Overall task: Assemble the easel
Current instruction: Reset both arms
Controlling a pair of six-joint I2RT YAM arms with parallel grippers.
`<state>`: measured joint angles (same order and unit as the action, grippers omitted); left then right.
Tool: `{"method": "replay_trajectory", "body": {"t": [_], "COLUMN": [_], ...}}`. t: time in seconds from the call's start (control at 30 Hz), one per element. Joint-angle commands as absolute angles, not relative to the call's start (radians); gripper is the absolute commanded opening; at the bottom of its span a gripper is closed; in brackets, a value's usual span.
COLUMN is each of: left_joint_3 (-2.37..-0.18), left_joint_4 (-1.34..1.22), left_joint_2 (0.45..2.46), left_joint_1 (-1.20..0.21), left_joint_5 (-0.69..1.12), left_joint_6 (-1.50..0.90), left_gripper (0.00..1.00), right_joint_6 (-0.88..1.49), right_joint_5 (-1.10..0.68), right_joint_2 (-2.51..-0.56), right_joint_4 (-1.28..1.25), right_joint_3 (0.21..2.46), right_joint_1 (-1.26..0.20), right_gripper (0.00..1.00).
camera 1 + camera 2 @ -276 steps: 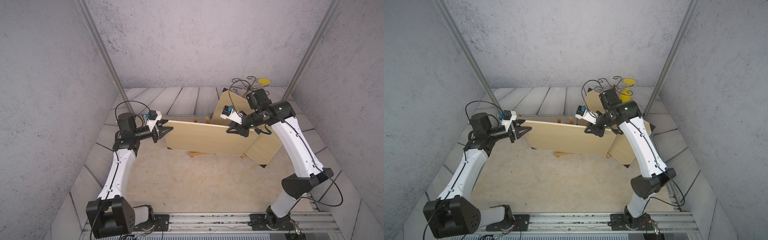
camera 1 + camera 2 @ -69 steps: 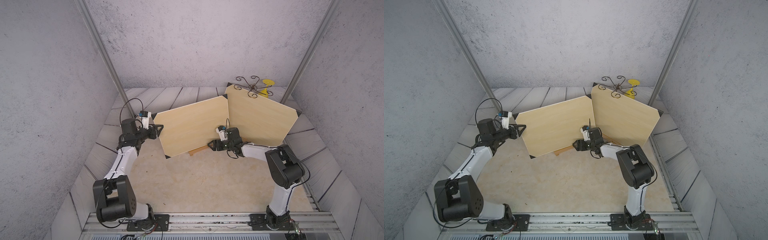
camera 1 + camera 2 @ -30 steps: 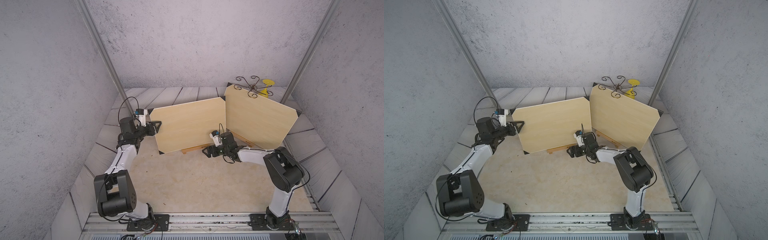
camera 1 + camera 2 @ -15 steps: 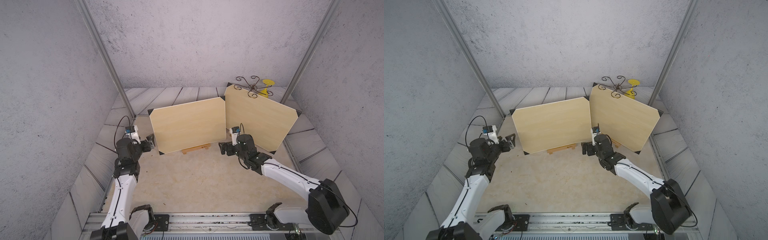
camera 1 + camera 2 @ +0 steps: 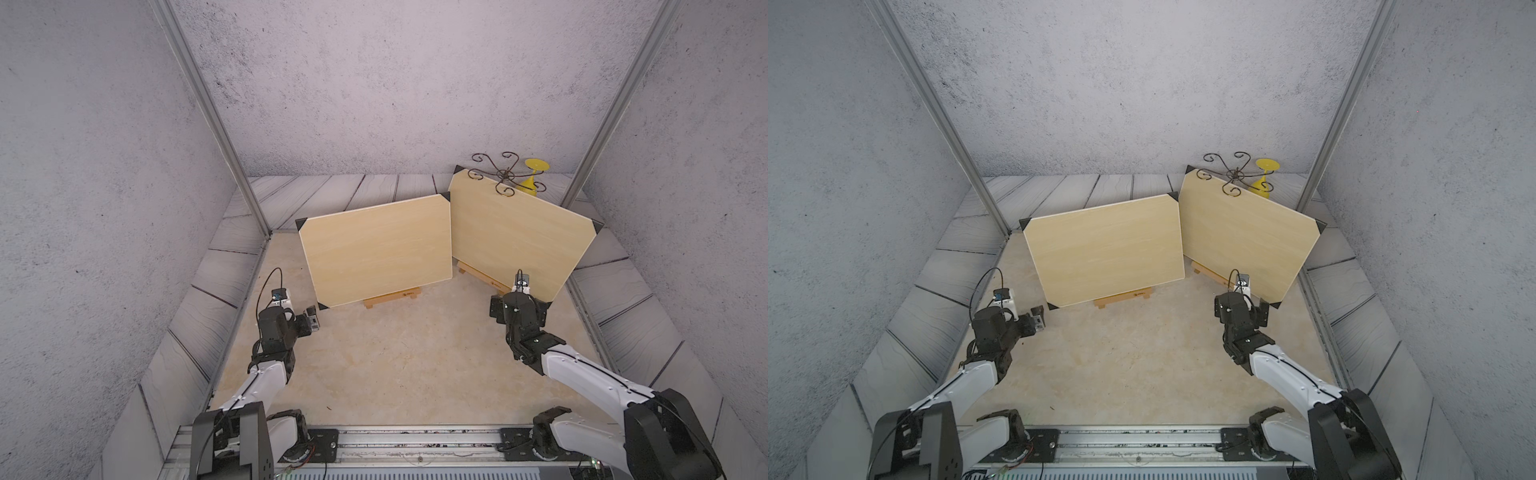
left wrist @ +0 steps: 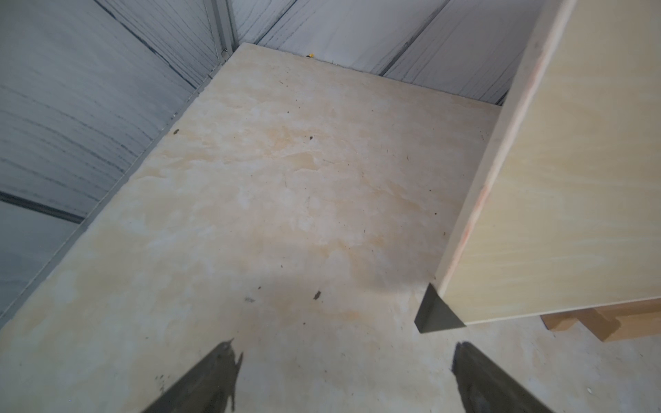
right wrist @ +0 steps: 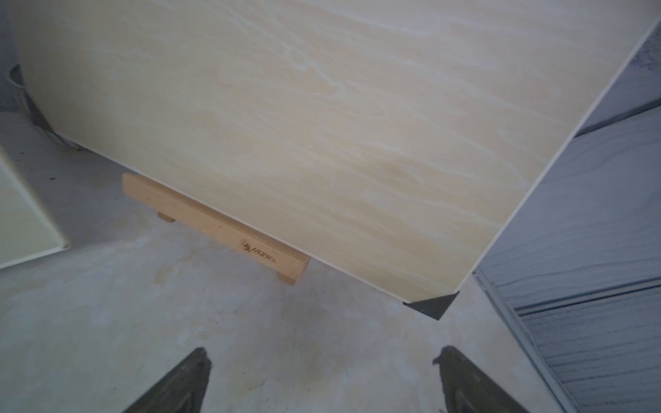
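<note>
Both arms have drawn back from the boards over the last second, and your left pincer (image 5: 311,322), which was at the left board's edge, has let go. It hangs spread wide with nothing between its jaws, low over the desk (image 5: 395,365). Your right pincer (image 5: 517,311) is spread and empty too.

Just beside the left pincer, the black corner cap (image 6: 437,315) of the left board (image 5: 376,249) floats clear of the desk. That board rests on the ledge of the left easel (image 5: 392,297), a narrow stand under its middle, so it overhangs far on either side. I judge that the main hazard: any brush against the cap as you move would lever the board round or off the ledge.

It is the same on your right. The right board (image 5: 519,237) leans on the right easel (image 7: 214,229), with its lower corner close to the right pincer. Back away before you swing.

Farther out, the boards' upper corners meet or nearly meet; I cannot tell if they touch. If they do, one board tipping would likely take the other with it, and a wire stand (image 5: 500,174) sits close behind the right one.
</note>
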<state>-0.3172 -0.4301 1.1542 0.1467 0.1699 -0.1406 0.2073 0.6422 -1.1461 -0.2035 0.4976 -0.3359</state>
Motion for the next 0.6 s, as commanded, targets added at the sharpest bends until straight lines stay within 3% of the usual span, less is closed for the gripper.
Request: {"method": "replay_trajectory", "body": {"t": [0.0,0.23,0.47,0.57], "left_joint_3": [-0.360,-0.384,-0.320,-0.382], "left_joint_4": [-0.559,-0.715,-1.084,-0.922], "left_joint_2": [1.215,1.330,1.566,1.524], "left_joint_1": [0.133,0.123,0.108,0.107], "left_joint_5": [0.157,0.170,0.140,0.116], "left_joint_6": [-0.107,-0.069,-0.064,-0.073], "left_gripper": [0.97,0.97,0.97,0.97], "right_joint_6": [0.162,0.170,0.090,0.093], "right_joint_5": [0.647,0.363,0.209,0.125], "right_joint_2": [-1.134,-1.201,-1.350,-1.428], "right_joint_4": [-0.316,-0.615,-0.761,-0.909], "right_joint_3": [0.472,0.305,0.349,0.304], "right_joint_1": [-0.265,-0.064,-0.020,0.004], "right_gripper": [0.99,0.99,0.99,0.99]}}
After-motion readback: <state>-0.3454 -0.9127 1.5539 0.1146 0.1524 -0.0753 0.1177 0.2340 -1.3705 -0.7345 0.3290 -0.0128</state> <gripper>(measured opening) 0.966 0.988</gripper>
